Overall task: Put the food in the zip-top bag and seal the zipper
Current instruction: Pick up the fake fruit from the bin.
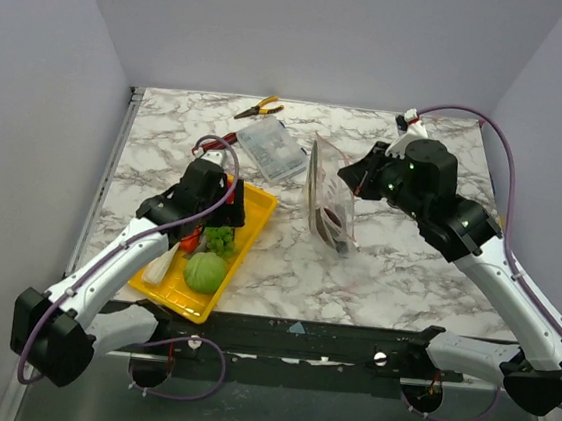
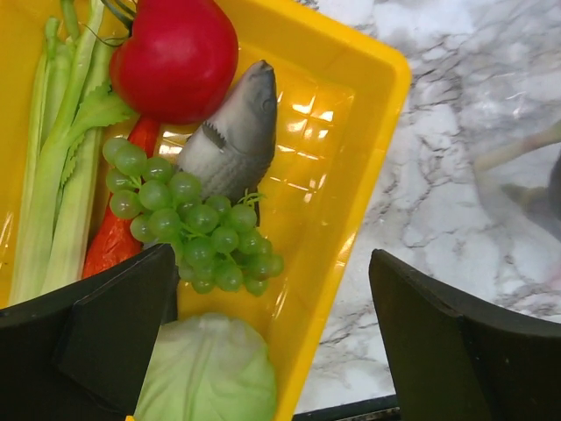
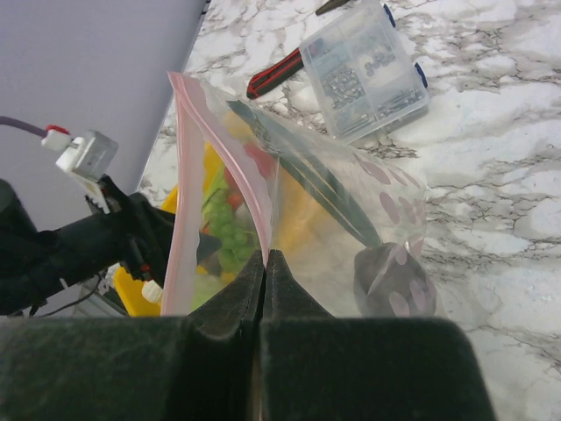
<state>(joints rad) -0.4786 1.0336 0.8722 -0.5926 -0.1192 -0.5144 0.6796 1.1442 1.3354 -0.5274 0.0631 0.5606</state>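
Yellow tray holds the loose food straight beneath the left gripper, its fingers spread wide above the grapes and cabbage. Off the tray's right side, the right gripper is clamped on one lip of the upright zip-top bag, whose pink zipper gapes open. Any picked piece likely travels rightward.

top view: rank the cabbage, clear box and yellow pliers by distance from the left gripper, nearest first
1. cabbage: in the yellow tray, just on the near side of the left gripper.
2. clear box: beyond the tray, up and to the right.
3. yellow pliers: farthest, by the back edge.
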